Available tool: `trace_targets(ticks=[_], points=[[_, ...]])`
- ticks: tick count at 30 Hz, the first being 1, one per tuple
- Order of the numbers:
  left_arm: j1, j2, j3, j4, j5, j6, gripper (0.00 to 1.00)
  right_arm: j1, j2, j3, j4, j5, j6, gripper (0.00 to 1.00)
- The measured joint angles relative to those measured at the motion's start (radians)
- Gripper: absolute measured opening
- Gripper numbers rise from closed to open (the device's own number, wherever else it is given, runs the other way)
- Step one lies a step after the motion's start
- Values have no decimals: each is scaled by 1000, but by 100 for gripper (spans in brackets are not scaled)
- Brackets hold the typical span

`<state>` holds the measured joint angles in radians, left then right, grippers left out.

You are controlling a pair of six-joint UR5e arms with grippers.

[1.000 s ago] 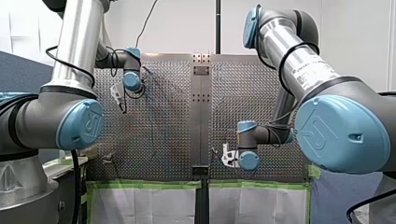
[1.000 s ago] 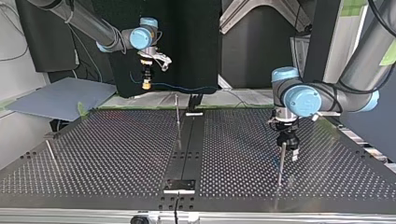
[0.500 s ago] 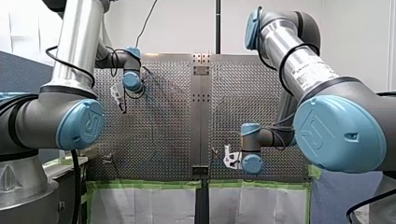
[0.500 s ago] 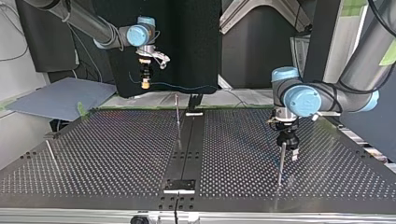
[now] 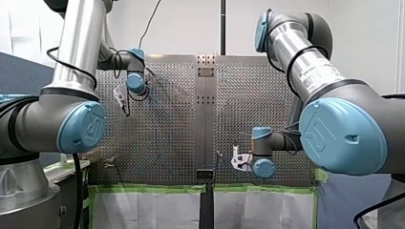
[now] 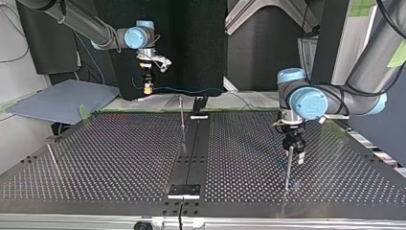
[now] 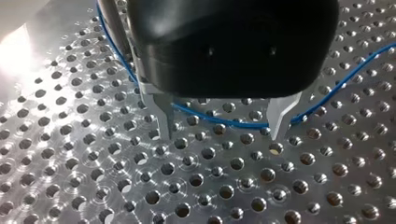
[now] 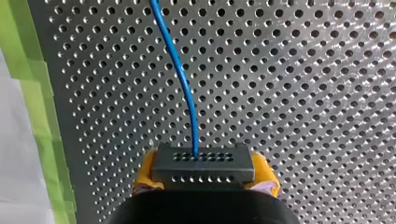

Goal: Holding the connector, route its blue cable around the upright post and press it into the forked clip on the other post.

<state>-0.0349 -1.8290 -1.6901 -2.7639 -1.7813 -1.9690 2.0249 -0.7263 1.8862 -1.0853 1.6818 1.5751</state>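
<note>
Clenched on the connector (image 8: 203,163) with the right gripper (image 6: 149,87), high beyond the table's (image 6: 119,153) far edge in the top view, cable (image 8: 184,88) trailing toward the middle post (image 6: 182,117). Hovering low over the table with the left gripper (image 7: 223,126), jaws spread, cable crossing from one fingertip to the other. Might snag the cable there, or tug the connector askew, if pulled taut too soon. Compared with a second ago, carried the connector toward the top view's left; little change at the left arm.
</note>
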Motion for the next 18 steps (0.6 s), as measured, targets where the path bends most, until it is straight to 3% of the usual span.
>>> trace_targets(ticks=[12, 18], points=[[5, 8, -2, -87, -46, -85, 100, -9, 3, 0, 2, -98, -1, 0], [11, 47, -38, -132, -48, -136, 100, -14, 3, 0, 3, -119, -1, 0]])
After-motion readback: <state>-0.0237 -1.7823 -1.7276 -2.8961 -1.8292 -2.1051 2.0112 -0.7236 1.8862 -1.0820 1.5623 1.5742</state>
